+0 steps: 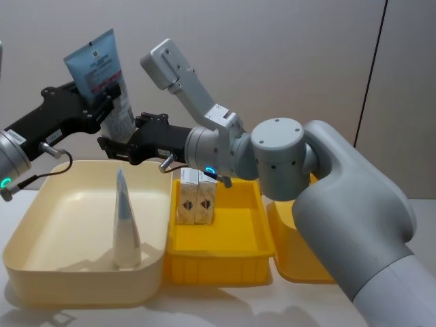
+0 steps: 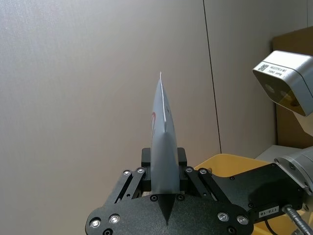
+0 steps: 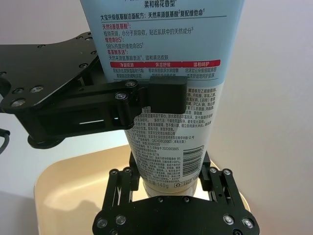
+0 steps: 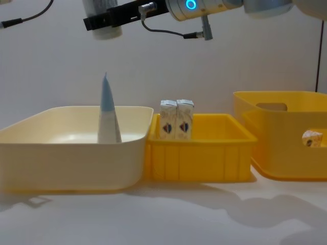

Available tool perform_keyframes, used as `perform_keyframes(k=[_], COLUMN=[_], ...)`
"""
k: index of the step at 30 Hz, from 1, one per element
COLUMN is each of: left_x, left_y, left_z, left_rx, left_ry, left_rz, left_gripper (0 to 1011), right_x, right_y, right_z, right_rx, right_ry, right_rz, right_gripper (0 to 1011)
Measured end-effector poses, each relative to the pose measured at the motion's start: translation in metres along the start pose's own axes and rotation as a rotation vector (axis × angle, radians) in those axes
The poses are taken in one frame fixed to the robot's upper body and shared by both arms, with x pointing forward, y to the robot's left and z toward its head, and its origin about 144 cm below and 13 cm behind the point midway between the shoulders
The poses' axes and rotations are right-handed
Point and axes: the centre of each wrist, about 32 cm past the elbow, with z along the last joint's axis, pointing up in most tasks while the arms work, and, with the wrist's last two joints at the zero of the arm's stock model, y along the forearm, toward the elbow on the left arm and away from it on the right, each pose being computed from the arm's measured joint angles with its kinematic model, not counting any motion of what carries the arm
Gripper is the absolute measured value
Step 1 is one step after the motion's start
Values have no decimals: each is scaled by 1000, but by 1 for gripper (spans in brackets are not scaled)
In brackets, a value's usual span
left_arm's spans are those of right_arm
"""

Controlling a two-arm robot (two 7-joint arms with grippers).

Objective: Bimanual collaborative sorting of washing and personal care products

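A light-blue-and-white squeeze tube hangs upright in the air over the cream bin, crimped end up. My left gripper is shut across its middle, and in the left wrist view the tube rises edge-on from between the fingers. My right gripper reaches in from the right and is shut on the tube's lower cap end. A second tube stands on its cap inside the cream bin. Two small white cartons stand side by side in the shallow yellow tray.
A deeper yellow bin sits to the right of the tray, with another small carton inside. The cream bin, tray and deep bin stand in a row on the white table. My right arm spans above the tray.
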Motion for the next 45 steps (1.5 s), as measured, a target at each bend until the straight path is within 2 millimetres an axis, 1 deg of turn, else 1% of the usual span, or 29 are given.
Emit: perform_keyframes(k=[16,17,18,20,22,23,26,27,29,30,32,34,35,36,38,41,45], left_x=[0,0,0,0,0,0,0,0,0,0,0,0,0,0,0,0,0], left_y=[0,0,0,0,0,0,0,0,0,0,0,0,0,0,0,0,0], left_z=[0,0,0,0,0,0,0,0,0,0,0,0,0,0,0,0,0], left_rx=[0,0,0,0,0,0,0,0,0,0,0,0,0,0,0,0,0], left_ry=[0,0,0,0,0,0,0,0,0,0,0,0,0,0,0,0,0], left_rz=[0,0,0,0,0,0,0,0,0,0,0,0,0,0,0,0,0], left_gripper=[285,318,327,402,445,502,563,624,655,725,761,837,849,890,940,1003,1004], right_x=[0,0,0,0,0,0,0,0,0,0,0,0,0,1,1,4,8], right_y=[0,0,0,0,0,0,0,0,0,0,0,0,0,0,-1,-3,-6], right_z=[0,0,0,0,0,0,0,0,0,0,0,0,0,0,0,-1,-2], right_rx=[0,0,0,0,1,1,1,1,1,1,1,1,1,1,3,5,3], right_ry=[0,0,0,0,0,0,0,0,0,0,0,-1,-1,-2,-3,-6,-11], right_rz=[0,0,0,0,0,0,0,0,0,0,0,0,-1,-2,-7,-20,-46], right_gripper=[668,668,668,667,668,668,668,668,668,668,668,668,668,668,668,667,668])
